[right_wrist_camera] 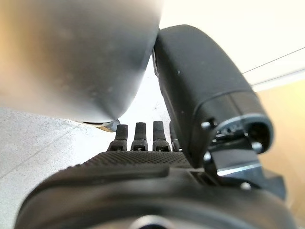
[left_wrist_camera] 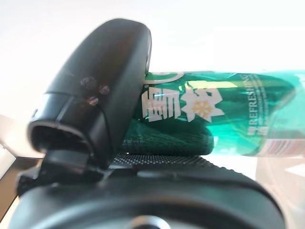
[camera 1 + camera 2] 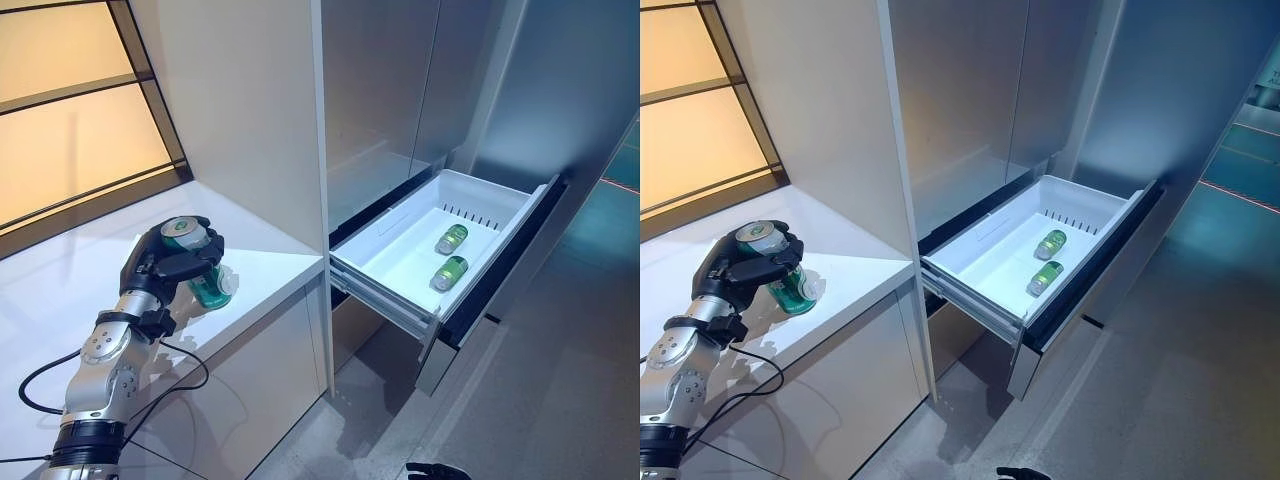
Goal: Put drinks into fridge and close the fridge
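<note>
Left eye view: green can in my left hand

My left hand (image 3: 170, 262) is curled round a green can (image 3: 205, 283), thumb (image 2: 100, 90) pressed on its side, above the white surface (image 3: 70, 270). Well off to its right, two more cans (image 3: 451, 239) lie in the open fridge drawer (image 3: 400, 300). My right hand (image 1: 143, 167) holds nothing, fingers (image 1: 141, 136) relaxed.

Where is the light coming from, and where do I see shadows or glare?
Left eye view: a glowing panel backlights the counter, the left hand shut on a green can throws a shadow there, and the open drawer darkens the floor beneath. Left wrist view: streaks of glare run along the can.
</note>
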Tool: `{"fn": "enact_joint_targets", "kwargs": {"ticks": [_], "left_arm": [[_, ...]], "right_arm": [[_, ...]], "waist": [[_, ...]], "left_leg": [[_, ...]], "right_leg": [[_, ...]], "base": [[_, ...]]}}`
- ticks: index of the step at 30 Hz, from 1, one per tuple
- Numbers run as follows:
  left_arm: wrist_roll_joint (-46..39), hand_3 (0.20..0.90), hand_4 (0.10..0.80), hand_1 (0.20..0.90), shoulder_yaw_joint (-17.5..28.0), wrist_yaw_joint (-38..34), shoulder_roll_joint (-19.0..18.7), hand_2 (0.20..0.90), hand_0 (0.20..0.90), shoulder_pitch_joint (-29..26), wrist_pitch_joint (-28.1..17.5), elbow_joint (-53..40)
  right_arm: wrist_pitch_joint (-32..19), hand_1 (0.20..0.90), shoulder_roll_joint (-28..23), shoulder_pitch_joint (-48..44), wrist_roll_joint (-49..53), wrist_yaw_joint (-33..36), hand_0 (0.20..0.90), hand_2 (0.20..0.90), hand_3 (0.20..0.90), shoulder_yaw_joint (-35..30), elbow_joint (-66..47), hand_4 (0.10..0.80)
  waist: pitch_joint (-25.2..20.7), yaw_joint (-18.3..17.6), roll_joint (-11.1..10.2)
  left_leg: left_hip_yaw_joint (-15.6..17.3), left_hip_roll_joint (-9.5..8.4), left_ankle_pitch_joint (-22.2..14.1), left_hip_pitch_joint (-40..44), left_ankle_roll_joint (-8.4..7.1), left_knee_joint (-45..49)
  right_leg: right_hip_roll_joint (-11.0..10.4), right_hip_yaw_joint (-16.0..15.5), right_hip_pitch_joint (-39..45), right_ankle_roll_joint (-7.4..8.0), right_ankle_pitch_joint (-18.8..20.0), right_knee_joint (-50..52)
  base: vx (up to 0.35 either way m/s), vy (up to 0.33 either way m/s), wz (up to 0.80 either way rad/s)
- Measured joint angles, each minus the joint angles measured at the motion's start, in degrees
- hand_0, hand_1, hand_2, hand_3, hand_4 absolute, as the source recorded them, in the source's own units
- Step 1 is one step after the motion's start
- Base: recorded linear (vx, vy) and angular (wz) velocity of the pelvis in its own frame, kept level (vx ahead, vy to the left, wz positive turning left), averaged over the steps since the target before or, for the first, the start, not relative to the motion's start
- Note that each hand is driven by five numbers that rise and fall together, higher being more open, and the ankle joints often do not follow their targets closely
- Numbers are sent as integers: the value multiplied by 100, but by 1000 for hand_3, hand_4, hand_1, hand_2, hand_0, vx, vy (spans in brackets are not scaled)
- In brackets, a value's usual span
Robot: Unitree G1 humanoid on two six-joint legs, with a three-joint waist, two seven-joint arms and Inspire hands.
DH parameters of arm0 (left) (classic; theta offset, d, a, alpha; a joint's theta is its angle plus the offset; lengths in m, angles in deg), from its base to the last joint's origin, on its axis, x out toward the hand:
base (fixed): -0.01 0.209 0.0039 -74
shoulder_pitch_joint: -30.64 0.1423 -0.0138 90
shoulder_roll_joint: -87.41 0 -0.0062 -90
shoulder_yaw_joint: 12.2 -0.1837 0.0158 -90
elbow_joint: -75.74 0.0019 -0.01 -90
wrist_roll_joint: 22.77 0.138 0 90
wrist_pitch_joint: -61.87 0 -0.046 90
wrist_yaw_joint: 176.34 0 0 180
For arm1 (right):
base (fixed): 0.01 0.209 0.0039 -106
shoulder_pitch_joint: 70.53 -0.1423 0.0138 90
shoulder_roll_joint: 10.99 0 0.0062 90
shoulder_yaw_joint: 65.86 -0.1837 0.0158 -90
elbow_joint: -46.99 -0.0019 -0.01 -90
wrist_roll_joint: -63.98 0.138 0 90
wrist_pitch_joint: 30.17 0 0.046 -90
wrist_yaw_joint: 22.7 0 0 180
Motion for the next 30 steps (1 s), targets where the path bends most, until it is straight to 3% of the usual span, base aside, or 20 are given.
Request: {"fn": "enact_joint_targets", "kwargs": {"ticks": [11,18,23,27,30], "left_arm": [[-165,200,100,300,-125,134,0,300,300,1,-35,-87],[-463,200,100,300,-559,998,20,300,300,23,19,-1309],[-458,200,100,300,-1214,1811,21,300,300,5,9,-2028],[-463,200,100,300,-1588,2238,21,300,300,0,3,-2163],[-466,200,100,300,-1605,2377,22,300,300,8,-22,-2162]], "right_arm": [[-73,900,-17,57,64,0,900,900,900,18,-151,800],[-82,900,-116,668,64,5,900,900,900,511,-2663,800],[-37,900,-110,662,146,-193,900,900,900,558,-4426,800],[237,900,-515,612,413,-530,900,900,900,558,-5551,800],[415,900,-814,439,822,-608,900,900,900,491,-6271,800]], "waist": [[12,26,-16],[153,-76,-195],[226,-341,-86],[247,-465,-50],[259,-475,-49]], "left_leg": [[2,-1,1,7,0,1],[33,-2,4,-8,2,25],[166,-13,-15,10,27,24],[226,-3,-17,8,28,28],[339,18,-22,1,20,30]], "right_leg": [[-1,1,-5,1,-1,0],[3,43,-56,7,16,3],[-2,175,-86,37,57,2],[10,242,-117,30,77,2],[38,345,-167,20,103,2]], "base": [[0,0,0],[-57,-22,-3],[-49,-14,-14],[-30,-3,-9],[-46,3,-18]]}}
